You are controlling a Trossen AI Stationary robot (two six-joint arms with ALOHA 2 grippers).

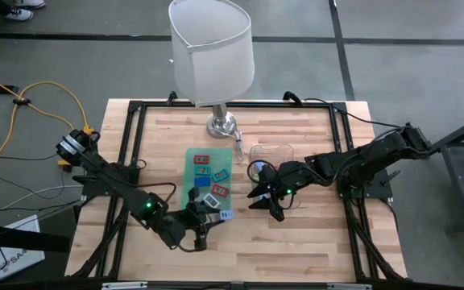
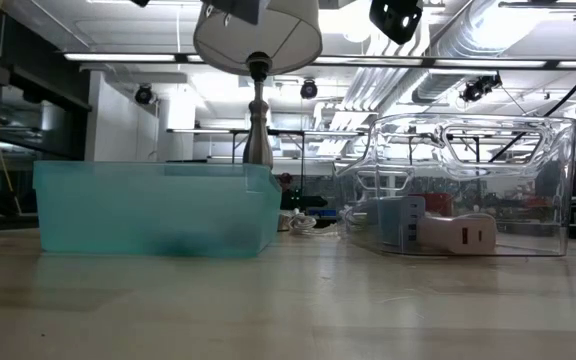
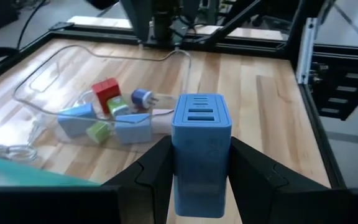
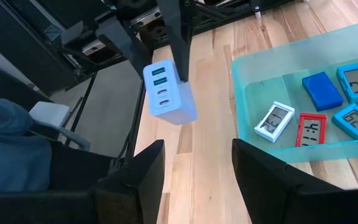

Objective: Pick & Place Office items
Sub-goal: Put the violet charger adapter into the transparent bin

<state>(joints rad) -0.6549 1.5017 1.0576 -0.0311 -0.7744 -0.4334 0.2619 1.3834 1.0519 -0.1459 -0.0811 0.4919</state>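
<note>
My left gripper (image 3: 201, 150) is shut on a blue charger block (image 3: 201, 140) with four ports on its end face, just off the near right corner of the teal tray (image 1: 189, 173). The right wrist view shows that block (image 4: 166, 90) under the left arm's fingers. Flat red, blue, white and light blue pieces (image 4: 311, 129) lie in the teal tray. Red, green and blue chunky pieces (image 3: 105, 92) lie in the clear tray (image 3: 48, 68). My right gripper (image 4: 194, 180) is open, right of the teal tray and near the clear tray (image 1: 271, 151), touching nothing. My left gripper pinches the blue charger block between its two fingers (image 3: 157, 168), one on each broad side (image 3: 185, 180). In the right wrist view the fingers come at the block's top (image 4: 178, 73) from above, pointing down. The block hangs upright below them and looks lifted clear of the wood.
A table lamp with a white shade (image 1: 212, 48) stands on its metal base (image 1: 222, 125) at the table's far middle, between the trays. A black frame runs round the table's edges (image 1: 135, 109). Bare wood (image 1: 312, 242) lies near the right front corner.
</note>
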